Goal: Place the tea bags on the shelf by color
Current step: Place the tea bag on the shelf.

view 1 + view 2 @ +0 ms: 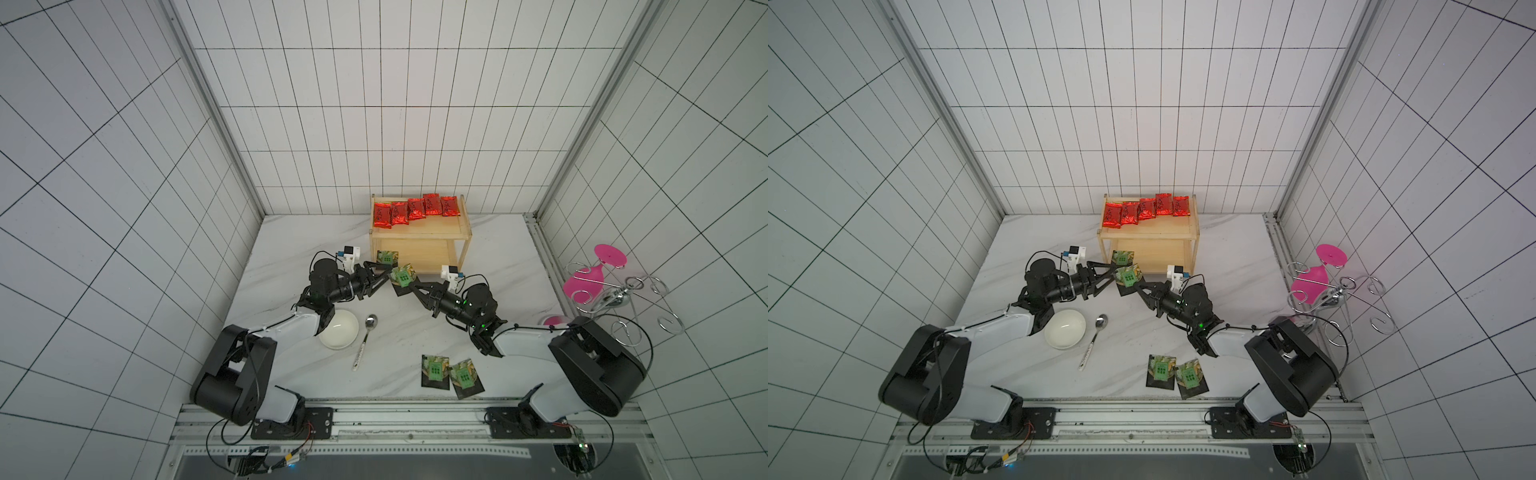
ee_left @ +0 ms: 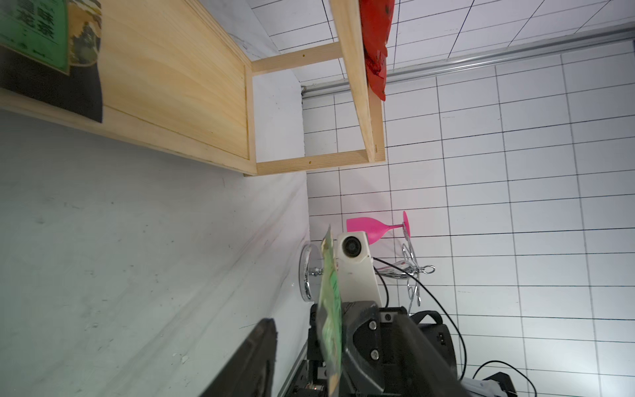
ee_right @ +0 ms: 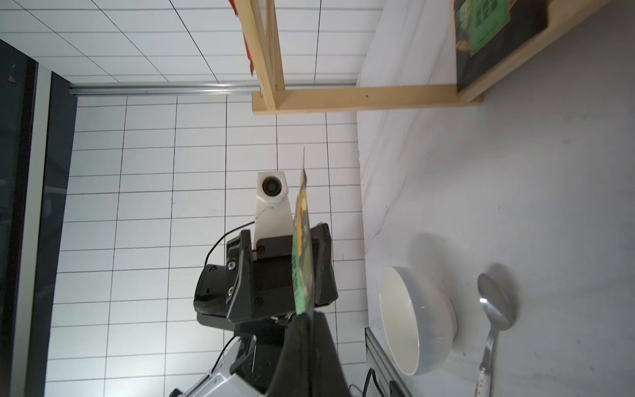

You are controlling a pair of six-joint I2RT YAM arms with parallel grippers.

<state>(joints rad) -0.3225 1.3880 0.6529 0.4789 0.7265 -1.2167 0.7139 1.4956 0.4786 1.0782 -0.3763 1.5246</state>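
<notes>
Right gripper (image 1: 409,286) was pinched on one end of a black packet (image 1: 402,276), carrying it roughly level, label up, just in front of the shelf (image 1: 419,237). The left gripper (image 1: 388,272) stood spread, its fingers either side of the same packet without clamping it. I judged this a pass between arms, giving a grip that could slide the packet flat under the top board. Five red sachets (image 1: 415,209) lined that top board, so black belonged below, where a second black packet (image 1: 387,257) lay at the front corner. Two more packets (image 1: 435,371) lay on the table (image 1: 299,241), well apart from the shelf.
</notes>
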